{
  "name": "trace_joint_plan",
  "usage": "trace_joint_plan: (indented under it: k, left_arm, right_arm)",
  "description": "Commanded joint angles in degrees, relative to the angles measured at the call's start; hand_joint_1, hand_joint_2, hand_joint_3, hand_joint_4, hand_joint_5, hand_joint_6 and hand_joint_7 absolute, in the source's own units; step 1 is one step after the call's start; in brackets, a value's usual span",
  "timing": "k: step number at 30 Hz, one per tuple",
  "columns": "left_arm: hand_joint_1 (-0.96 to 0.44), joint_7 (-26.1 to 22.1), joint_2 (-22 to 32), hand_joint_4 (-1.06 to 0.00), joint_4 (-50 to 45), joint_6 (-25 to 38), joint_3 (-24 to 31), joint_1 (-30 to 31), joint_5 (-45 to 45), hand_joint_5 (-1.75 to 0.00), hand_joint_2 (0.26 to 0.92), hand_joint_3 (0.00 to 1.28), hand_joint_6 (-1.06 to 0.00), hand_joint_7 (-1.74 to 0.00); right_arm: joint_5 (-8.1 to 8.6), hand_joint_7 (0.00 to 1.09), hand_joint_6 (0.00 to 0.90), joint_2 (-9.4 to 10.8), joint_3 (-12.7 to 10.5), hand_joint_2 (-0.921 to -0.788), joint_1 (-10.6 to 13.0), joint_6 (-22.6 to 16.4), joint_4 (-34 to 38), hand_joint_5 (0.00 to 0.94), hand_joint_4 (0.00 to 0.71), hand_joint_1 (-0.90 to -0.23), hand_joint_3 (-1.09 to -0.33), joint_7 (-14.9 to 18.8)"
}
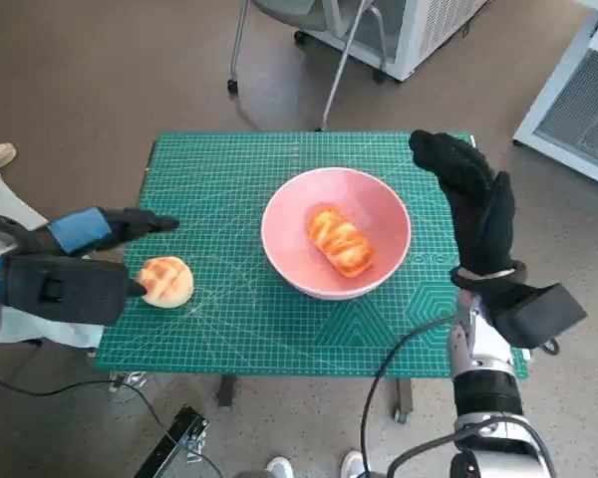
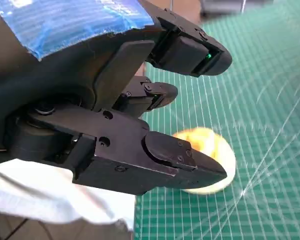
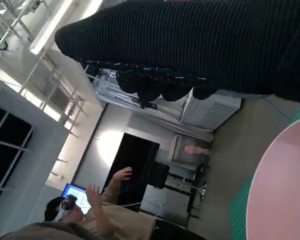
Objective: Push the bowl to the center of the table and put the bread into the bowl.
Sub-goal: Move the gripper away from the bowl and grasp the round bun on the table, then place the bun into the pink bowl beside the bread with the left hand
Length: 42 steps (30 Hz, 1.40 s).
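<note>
On the green cutting mat (image 1: 279, 329) covering the surface, the pink bowl (image 1: 289, 214) sits roughly mid-mat with one striped bread piece (image 1: 339, 241) lying inside it. Second bread, a round bun (image 1: 167, 282), lies on the mat near the left edge, well apart from the bowl.

Left hand (image 1: 65, 274) is at the bun: head view shows its fingers (image 1: 145, 221) reaching out past the far side of the bun, with the lower part of the hand just above the bun's near-left side. Left wrist view shows the fingers open above it, one finger (image 2: 182, 160) crossing in front of the bun (image 2: 212, 145), others above it; firm contact can't be confirmed, looks like no closed grip.

Right hand (image 1: 473, 204) is raised just beside the bowl's right rim, fingers extended and held together, holding nothing; not touching the rim. Right wrist view catches the bowl edge (image 3: 277, 190) and a person (image 3: 90, 212) in the background with raised hands.

Chair legs (image 1: 339, 60) and a white cabinet (image 1: 578, 95) stand beyond the surface.
</note>
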Motion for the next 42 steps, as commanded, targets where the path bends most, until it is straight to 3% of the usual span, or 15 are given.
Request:
trace_joint_plan:
  k: [1,10,16,20,21,22,23,24,27,32,42]
  left_arm:
    - [0.02,1.7,-1.7,-0.23,4.4,-1.1,-2.8,-0.8,2.4,0.00,0.839,0.00,-0.42,0.00]
    - [0.03,4.6,-5.4,-0.26,14.0,-2.8,-9.5,-2.8,9.0,-0.01,0.837,0.00,-0.42,0.00]
    - [0.06,7.7,-7.0,-0.31,20.1,-6.3,-13.3,-4.5,12.2,-0.03,0.850,0.01,-0.48,-0.03]
    - [0.07,12.0,-7.0,-0.42,22.8,-10.2,-15.1,-5.7,13.9,-0.06,0.869,0.02,-0.60,-0.09]
    - [0.07,13.2,-7.0,-0.52,23.4,-11.2,-15.4,-6.0,14.4,-0.10,0.880,0.02,-0.67,-0.13]
    - [0.06,14.7,-6.9,-0.56,24.2,-12.3,-15.7,-6.4,14.7,-0.11,0.886,0.02,-0.69,-0.16]
    - [0.04,15.7,-6.9,-0.57,24.7,-13.1,-15.8,-6.7,14.9,-0.53,0.898,0.07,-0.64,-0.55]
    - [0.03,17.0,-6.8,-0.55,25.3,-14.0,-15.8,-7.0,15.0,-0.81,0.906,0.11,-0.60,-0.82]
    - [0.01,19.6,-6.6,-0.59,26.7,-16.3,-15.4,-8.1,14.5,-1.17,0.911,0.12,-0.60,-1.00]
    - [0.00,21.8,-5.3,-0.60,27.1,-19.4,-13.1,-10.2,12.2,-1.35,0.901,0.12,-0.69,-0.97]
    - [0.00,21.2,-3.5,-0.60,23.6,-20.5,-5.1,-15.7,5.2,-1.29,0.895,0.11,-0.74,-1.03]
  right_arm:
    - [0.44,0.75,-0.001,-0.3,-0.2,-0.921,1.2,0.3,0.0,0.000,0.380,-0.567,-0.817,0.7]
    - [0.32,0.75,-0.001,-0.6,-0.5,-0.921,1.8,-0.3,-0.3,0.001,0.381,-0.567,-0.815,0.7]
    - [0.08,0.75,-0.001,-0.7,-0.7,-0.921,2.1,-0.8,-0.5,0.001,0.381,-0.567,-0.814,0.4]
    - [-0.08,0.75,-0.001,-0.8,-0.7,-0.921,2.3,-0.9,-0.7,0.002,0.382,-0.569,-0.811,0.0]
    - [-0.10,0.76,-0.001,-0.8,-0.7,-0.921,2.4,-0.9,-0.8,0.002,0.383,-0.570,-0.811,0.0]
    - [-0.09,0.76,-0.001,-0.7,-0.7,-0.921,2.5,-0.9,-0.9,0.002,0.383,-0.571,-0.810,-0.1]
    - [-0.07,0.76,-0.001,-0.7,-0.7,-0.921,2.6,-0.9,-1.1,0.002,0.383,-0.572,-0.810,-0.1]
    - [-0.04,0.76,-0.001,-0.7,-0.7,-0.921,2.7,-0.8,-1.2,0.002,0.383,-0.573,-0.809,-0.1]
    - [-0.10,0.76,-0.001,-0.7,-0.6,-0.921,2.8,-0.8,-1.3,0.002,0.384,-0.576,-0.809,-0.2]
    - [-0.33,0.76,-0.001,-0.7,-0.4,-0.921,3.0,-0.8,-1.4,0.002,0.384,-0.583,-0.807,-0.5]
    - [-0.48,0.76,-0.001,-0.6,-0.1,-0.921,3.5,0.7,-2.2,0.001,0.382,-0.592,-0.803,-0.9]
